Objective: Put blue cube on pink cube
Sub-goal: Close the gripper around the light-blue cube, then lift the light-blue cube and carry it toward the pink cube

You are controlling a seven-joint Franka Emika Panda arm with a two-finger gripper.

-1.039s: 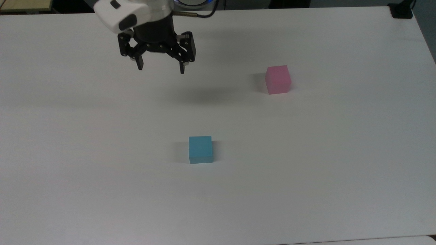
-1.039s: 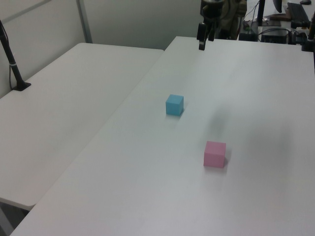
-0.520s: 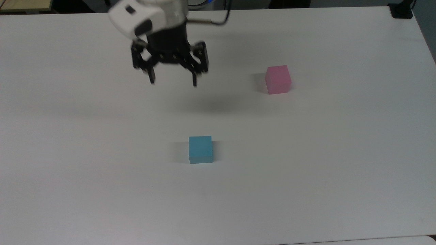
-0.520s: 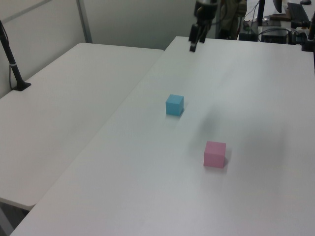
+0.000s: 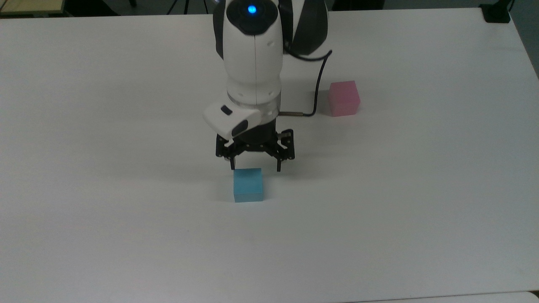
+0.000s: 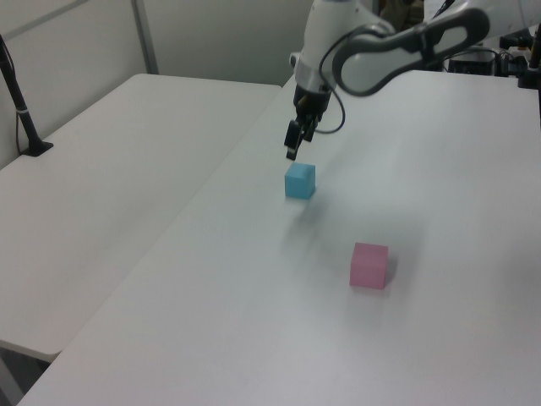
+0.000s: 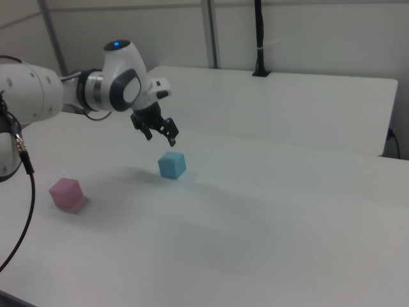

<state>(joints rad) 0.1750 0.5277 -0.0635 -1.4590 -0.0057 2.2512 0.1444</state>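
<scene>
The arm is extended forward, wrist pointed down. The gripper is held above the surface, its two black fingers spread wide apart, nothing gripped.

The blue cube is a flat light cyan, plain on every face that shows, its side a shade darker than its top. The pink cube is pastel pink, likewise unmarked. Both sit on a white table with no pattern (grey shadows only). The gripper is black, mounted under a glossy white arm with black joint sections, a black cable, and a small blue light glowing on top.
</scene>
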